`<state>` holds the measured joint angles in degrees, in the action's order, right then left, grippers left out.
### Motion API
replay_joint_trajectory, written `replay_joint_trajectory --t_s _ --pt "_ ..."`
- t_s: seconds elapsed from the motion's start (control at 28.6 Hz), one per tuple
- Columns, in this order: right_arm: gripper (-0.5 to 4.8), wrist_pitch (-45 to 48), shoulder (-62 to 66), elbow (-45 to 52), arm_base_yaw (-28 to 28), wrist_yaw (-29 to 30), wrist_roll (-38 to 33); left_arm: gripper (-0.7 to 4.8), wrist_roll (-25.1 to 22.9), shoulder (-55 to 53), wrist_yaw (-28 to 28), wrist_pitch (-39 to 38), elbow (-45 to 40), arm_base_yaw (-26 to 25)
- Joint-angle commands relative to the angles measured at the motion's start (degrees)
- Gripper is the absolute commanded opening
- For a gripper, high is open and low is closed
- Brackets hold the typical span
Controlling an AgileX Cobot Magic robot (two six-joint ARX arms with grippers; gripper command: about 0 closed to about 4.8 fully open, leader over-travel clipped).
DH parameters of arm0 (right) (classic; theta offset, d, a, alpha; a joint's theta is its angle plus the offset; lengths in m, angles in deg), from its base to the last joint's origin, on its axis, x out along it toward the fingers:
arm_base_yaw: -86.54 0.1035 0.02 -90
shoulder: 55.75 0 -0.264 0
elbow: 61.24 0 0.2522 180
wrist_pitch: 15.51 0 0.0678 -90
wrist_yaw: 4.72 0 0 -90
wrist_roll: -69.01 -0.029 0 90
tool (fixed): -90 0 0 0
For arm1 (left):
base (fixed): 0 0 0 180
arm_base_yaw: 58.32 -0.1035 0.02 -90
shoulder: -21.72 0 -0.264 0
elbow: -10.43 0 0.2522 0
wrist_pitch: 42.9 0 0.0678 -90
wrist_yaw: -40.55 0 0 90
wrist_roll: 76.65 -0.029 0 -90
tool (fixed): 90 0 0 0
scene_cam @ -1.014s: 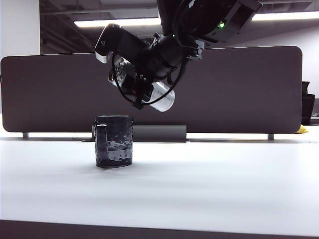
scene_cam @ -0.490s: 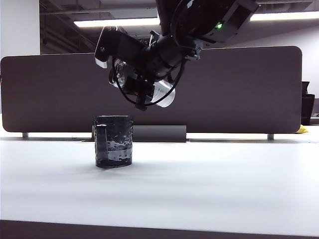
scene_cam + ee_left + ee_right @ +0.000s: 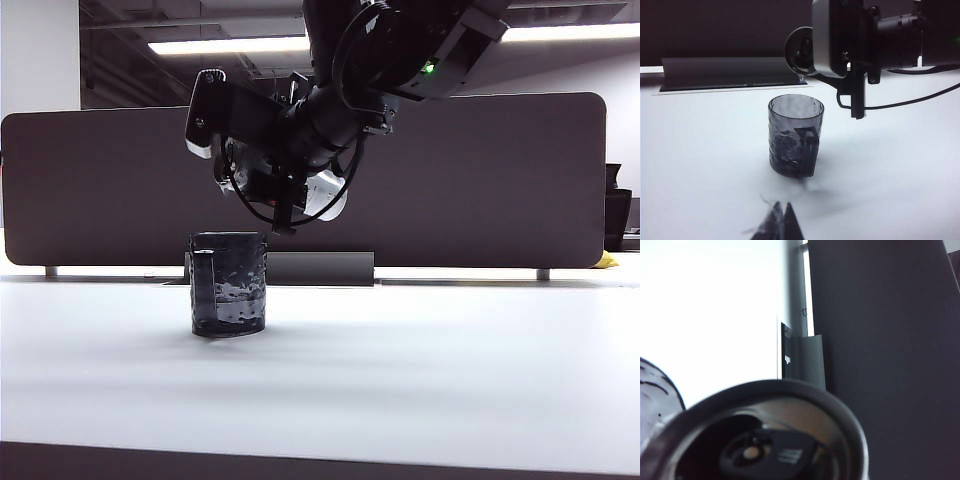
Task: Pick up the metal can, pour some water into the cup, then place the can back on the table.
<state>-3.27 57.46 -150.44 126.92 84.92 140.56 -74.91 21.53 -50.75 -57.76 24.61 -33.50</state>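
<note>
Silver can: the metal can [image 3: 322, 192] hangs tipped well over on its side above the white table [image 3: 420, 370], mouth end toward the cup, a tilt that suits pouring.
Right gripper: the right gripper [image 3: 272, 172] is clamped around the can's body, the dark wrist housing hiding most of the fingers in the exterior view; the grip reads as firm from the way the can hangs off the table at that slant.
Can mouth: in the right wrist view the can's rim and tab [image 3: 757, 452] fill the foreground, seen end-on, which fits a can rolled toward level.
Cup: the dimpled dark cup [image 3: 229, 284] stands upright on the table, below the can and slightly to the left of it in the exterior view, handle [image 3: 807, 150] facing the left wrist camera.
Water: no stream can be made out between can and cup; some liquid seems to sit low in the cup, though the dark wall makes that uncertain.
Left gripper: the left gripper [image 3: 780, 222] sits low and well back from the cup, its tips pressed together and holding nothing, apparently parked out of the pour's way.
Divider: a dark panel [image 3: 500, 190] closes off the table's far edge.
Stage: pouring appears to be in hand; setting the can back down is not yet done.
</note>
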Motion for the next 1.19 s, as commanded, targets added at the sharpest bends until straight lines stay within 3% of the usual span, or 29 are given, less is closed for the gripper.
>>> replay_joint_trajectory --t_s 0.03,1.19 --pt "2.11 2.49 -0.46 -0.61 0.11 -0.17 0.92 -0.05 -0.24 -0.04 0.0 0.7 0.07 0.02" --pt "2.12 2.47 -0.39 -0.59 0.11 -1.25 3.52 -0.05 -0.24 -0.04 0.0 0.72 0.07 0.02"
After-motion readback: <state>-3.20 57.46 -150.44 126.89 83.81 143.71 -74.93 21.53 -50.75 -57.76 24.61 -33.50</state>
